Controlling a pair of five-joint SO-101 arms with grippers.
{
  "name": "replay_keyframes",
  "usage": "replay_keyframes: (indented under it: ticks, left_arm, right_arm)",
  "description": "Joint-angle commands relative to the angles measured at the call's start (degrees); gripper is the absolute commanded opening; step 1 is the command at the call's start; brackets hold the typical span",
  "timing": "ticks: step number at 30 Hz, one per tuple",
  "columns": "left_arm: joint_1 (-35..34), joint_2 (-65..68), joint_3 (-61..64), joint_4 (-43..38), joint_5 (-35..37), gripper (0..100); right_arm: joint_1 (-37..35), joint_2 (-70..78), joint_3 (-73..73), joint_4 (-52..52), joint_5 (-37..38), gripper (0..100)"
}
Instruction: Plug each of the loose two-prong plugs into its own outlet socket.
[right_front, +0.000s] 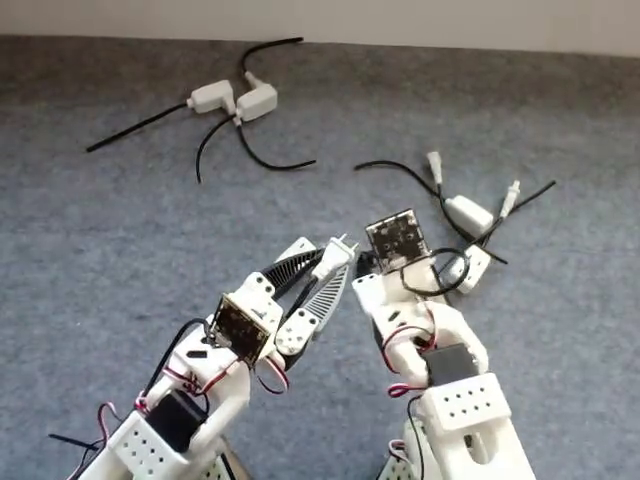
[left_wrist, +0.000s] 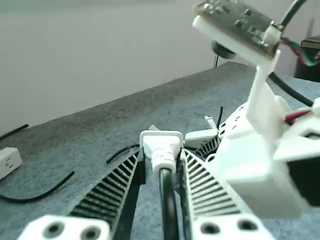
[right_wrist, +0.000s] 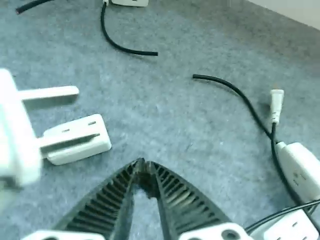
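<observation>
The left pincer (left_wrist: 161, 155) is pinching a white plug (left_wrist: 161, 142) between its two fingers. The plug's black cord (left_wrist: 167, 210) runs back between them. The right pincer (right_wrist: 144, 175) is pressed together with nothing in it, close to the held plug. A white socket (right_front: 468, 212) lies on the grey surface (right_front: 120, 250) near the right arm. Two more white pieces (right_front: 212, 97) with black cords lie touching each other at the far side.

The left gripper (right_front: 331, 266) pinches a white plug (right_front: 338, 250) mid-counter (right_front: 100, 250), just beside the right arm (right_front: 440, 350). By the far edge, a far socket (right_front: 211, 97) and its neighbour socket (right_front: 258, 101) lie side by side, black cords trailing.
</observation>
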Motion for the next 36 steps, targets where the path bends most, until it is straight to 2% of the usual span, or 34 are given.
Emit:
replay_keyframes:
  ticks: [1, 6, 11, 16, 21, 24, 30, 32, 36]
  left_arm:
    - [-0.7, -0.5, 0.8, -1.2, 0.4, 1]
    - [-0.7, -0.5, 0.8, -1.1, 0.4, 1]
    - [-0.8, -0.4, 0.8, -1.1, 0.4, 1]
    - [-5.1, -0.2, 0.8, -1.1, 0.6, 1]
    - [-9.7, 0.1, 0.4, -0.5, 0.7, 1]
    - [-10.9, 0.2, -1.8, 3.9, 0.7, 1]
    - [-12.6, 0.3, -13.1, 20.3, 0.1, 1]
    - [-13.9, 0.4, -16.2, 24.5, -1.7, 1]
    - [-18.4, 6.9, -21.4, 26.8, -2.4, 1]
  right_arm:
    - [0.3, -0.5, -8.1, 4.0, 0.7, 0.7]
    - [0.7, -0.7, -17.5, 10.4, 0.7, 0.7]
    - [6.4, -0.7, -22.8, 12.3, 0.7, 0.7]
    - [13.3, -0.6, -22.6, 12.6, 0.4, 0.7]
    - [16.2, -0.7, -15.7, 13.9, 0.3, 0.7]
    - [16.3, -0.7, -10.3, 13.9, 0.3, 0.7]
    - [16.3, -0.7, -1.0, 13.9, 0.0, 0.7]
    - [16.3, -0.7, 2.0, 13.7, -2.2, 0.7]
    - [16.9, -0.7, 5.8, 13.7, -5.5, 0.7]
